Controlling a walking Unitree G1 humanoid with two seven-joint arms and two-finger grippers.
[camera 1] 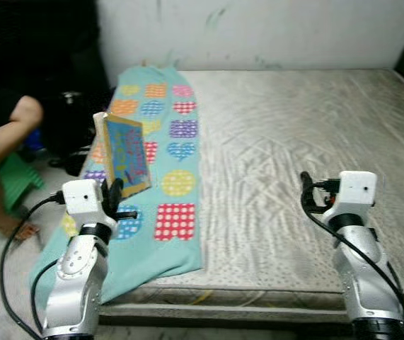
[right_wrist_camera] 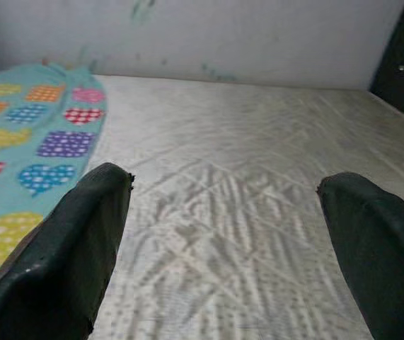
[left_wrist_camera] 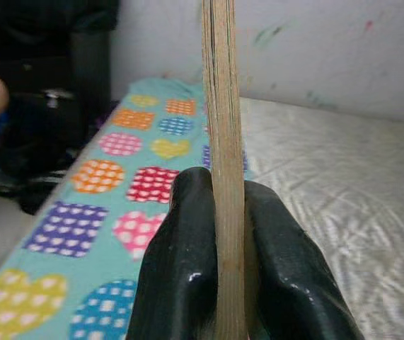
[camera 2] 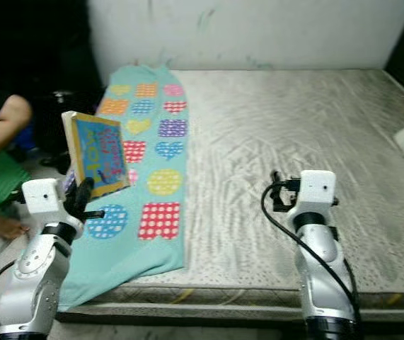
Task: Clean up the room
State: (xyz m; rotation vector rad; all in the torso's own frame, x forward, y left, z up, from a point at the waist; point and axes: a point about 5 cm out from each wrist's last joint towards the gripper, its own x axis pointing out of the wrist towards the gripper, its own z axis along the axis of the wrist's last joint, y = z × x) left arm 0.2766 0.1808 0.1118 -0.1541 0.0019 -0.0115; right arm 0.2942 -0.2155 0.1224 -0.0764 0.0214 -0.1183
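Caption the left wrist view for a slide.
Left end effector shut on an upright book over a patterned blanket on the mattress.

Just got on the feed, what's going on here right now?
The left gripper is shut on a blue-covered book, holding it upright above the teal patterned blanket that lies along the left side of the bare mattress. The right gripper is open and empty over the mattress. A person's leg shows at the far left, beside the bed.
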